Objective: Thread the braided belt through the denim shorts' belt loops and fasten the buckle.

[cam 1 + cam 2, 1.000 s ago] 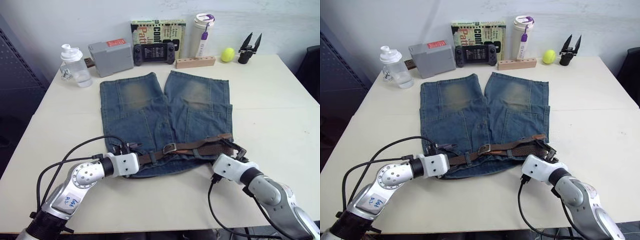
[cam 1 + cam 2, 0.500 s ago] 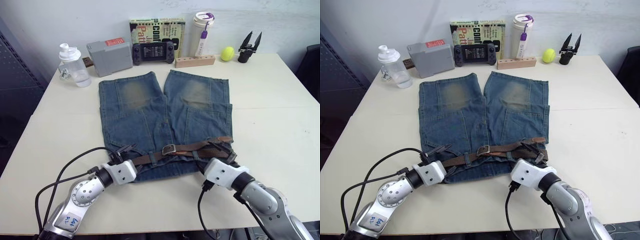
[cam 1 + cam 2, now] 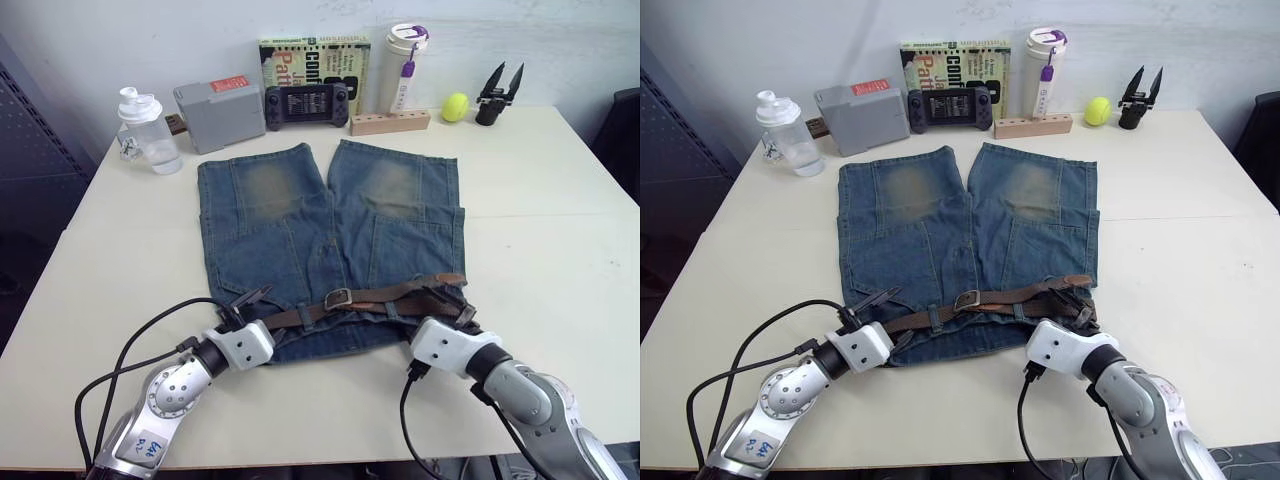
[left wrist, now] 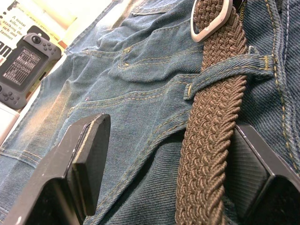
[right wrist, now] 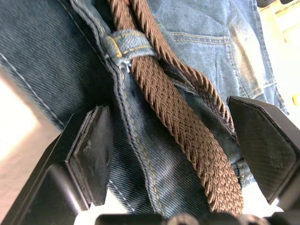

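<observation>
On tabletop (image 3: 560,200): denim shorts (image 3: 330,240) with braided belt (image 3: 380,297) along the waistband.

Shorts lie flat, legs toward 12 o'clock, waistband at the 6 o'clock edge. Belt runs under the belt loops (image 4: 225,70); buckle (image 3: 337,297) sits mid-waistband. Left claw (image 3: 245,307), fingers spread wide, straddles the belt's 9 o'clock end. Right claw (image 3: 452,318), likewise spread, straddles the belt at the 3 o'clock corner, nothing clamped.
</observation>
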You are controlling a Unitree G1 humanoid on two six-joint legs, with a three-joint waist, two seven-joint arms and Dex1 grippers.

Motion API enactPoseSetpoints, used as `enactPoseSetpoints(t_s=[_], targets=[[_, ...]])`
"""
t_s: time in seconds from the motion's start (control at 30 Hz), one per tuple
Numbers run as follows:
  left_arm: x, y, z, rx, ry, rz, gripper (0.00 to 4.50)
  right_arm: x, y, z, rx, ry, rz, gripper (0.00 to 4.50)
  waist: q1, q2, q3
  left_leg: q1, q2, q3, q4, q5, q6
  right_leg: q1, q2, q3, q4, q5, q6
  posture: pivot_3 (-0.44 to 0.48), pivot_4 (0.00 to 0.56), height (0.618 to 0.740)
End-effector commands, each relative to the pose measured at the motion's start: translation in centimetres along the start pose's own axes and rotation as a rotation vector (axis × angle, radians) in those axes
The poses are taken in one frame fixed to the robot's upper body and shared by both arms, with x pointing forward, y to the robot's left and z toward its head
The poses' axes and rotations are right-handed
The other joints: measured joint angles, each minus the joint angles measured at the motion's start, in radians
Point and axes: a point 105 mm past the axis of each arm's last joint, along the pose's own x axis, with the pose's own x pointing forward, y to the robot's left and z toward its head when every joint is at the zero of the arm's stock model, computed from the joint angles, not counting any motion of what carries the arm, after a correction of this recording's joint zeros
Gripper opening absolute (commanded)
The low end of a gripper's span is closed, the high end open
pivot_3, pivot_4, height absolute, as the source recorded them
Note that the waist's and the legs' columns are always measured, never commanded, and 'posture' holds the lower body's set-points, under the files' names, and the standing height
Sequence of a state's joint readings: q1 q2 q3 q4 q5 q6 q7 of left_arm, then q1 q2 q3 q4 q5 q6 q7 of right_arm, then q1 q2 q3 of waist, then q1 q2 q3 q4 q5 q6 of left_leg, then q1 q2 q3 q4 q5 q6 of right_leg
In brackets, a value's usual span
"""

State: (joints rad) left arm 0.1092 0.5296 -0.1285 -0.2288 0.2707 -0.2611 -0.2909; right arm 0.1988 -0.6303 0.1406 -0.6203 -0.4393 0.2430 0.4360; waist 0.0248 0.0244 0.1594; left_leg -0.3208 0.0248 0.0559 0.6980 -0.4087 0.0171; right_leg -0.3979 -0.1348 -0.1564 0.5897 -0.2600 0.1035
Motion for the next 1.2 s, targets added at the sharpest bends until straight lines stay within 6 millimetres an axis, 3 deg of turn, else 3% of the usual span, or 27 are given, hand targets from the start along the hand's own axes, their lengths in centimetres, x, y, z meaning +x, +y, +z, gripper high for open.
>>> enactPoseSetpoints(t_s=[0.03, 0.2, 0.27, 0.3, 0.33, 0.37, 0.77, 0.83, 1.2], targets=[[-0.4, -0.7, -0.8, -0.01, 0.037, -0.018, 3.64, 0.1, 0.1, 0.3, -0.024, -0.007, -0.013, 2.38, -0.001, 0.0, 0.0, 0.0, 0.0, 0.0, 0.0, 0.0, 0.0, 0.0, 0.0, 0.0, 0.0, 0.0, 0.0, 0.0, 0.15, 0.726], [-0.6, 0.1, -0.2, -0.016, 0.004, 0.016, 3.64, 0.9, 0.9, 0.1, -0.012, 0.009, 0.011, 0.07, -0.003, 0.0, 0.0, 0.0, 0.001, 0.0, 0.0, 0.0, 0.0, 0.0, 0.0, 0.0, 0.0, 0.0, 0.0, 0.0, 0.15, 0.726], [-0.9, 0.4, 0.2, -0.037, -0.023, 0.022, 3.64, 1.3, 1.1, 0.0, -0.012, 0.016, 0.017, 0.07, -0.004, 0.0, 0.0, 0.0, 0.001, 0.0, 0.0, -0.001, 0.0, -0.001, 0.0, 0.0, 0.0, -0.001, -0.001, 0.0, 0.15, 0.726], [-1.1, 0.4, 0.5, -0.048, -0.04, 0.013, 4.12, 1.5, 1.3, 0.1, -0.013, 0.016, 0.022, 0.0, -0.004, 0.0, 0.0, 0.0, 0.001, 0.001, 0.0, -0.001, 0.0, -0.001, 0.0, -0.001, 0.0, -0.001, -0.001, 0.0, 0.15, 0.726], [-1.2, 0.4, 0.7, -0.056, -0.05, 0.006, 4.16, 1.7, 1.4, 0.1, -0.013, 0.015, 0.024, 0.0, -0.005, 0.0, 0.001, 0.0, 0.002, 0.001, 0.0, -0.001, -0.001, -0.001, 0.0, -0.001, 0.0, -0.001, -0.002, 0.0, 0.15, 0.726], [-1.4, 0.4, 0.6, -0.053, -0.044, 0.002, 4.48, 1.9, 1.5, 0.4, -0.017, 0.006, 0.03, 0.0, -0.006, 0.0, 0.001, 0.0, 0.002, 0.001, 0.0, -0.001, -0.001, -0.002, 0.0, -0.001, 0.0, -0.001, -0.002, 0.0, 0.15, 0.726], [-2.8, 0.4, 0.1, 0.098, 0.043, 0.009, 4.48, 2.8, 2.8, 2.4, -0.022, -0.059, 0.047, 0.0, -0.03, -0.001, 0.001, -0.005, 0.004, 0.005, -0.001, -0.002, -0.003, -0.01, 0.003, 0.0, 0.002, -0.002, -0.003, 0.0, 0.15, 0.726], [-3.0, -0.4, 0.3, 0.168, 0.039, -0.052, 4.48, 2.7, 2.9, 2.4, -0.015, -0.061, 0.047, 0.0, -0.031, -0.001, 0.002, -0.005, 0.005, 0.006, -0.001, -0.002, -0.003, -0.011, 0.003, 0.001, 0.002, -0.002, -0.003, 0.0, 0.15, 0.726], [-7.0, 0.2, 0.7, 0.145, 0.006, -0.032, 4.48, 2.8, 3.7, 3.0, 0.016, -0.072, 0.051, 0.0, -0.051, -0.002, 0.002, -0.005, 0.006, 0.006, -0.002, -0.003, -0.003, -0.013, 0.003, 0.0, 0.002, -0.003, -0.005, 0.0, 0.15, 0.726]])
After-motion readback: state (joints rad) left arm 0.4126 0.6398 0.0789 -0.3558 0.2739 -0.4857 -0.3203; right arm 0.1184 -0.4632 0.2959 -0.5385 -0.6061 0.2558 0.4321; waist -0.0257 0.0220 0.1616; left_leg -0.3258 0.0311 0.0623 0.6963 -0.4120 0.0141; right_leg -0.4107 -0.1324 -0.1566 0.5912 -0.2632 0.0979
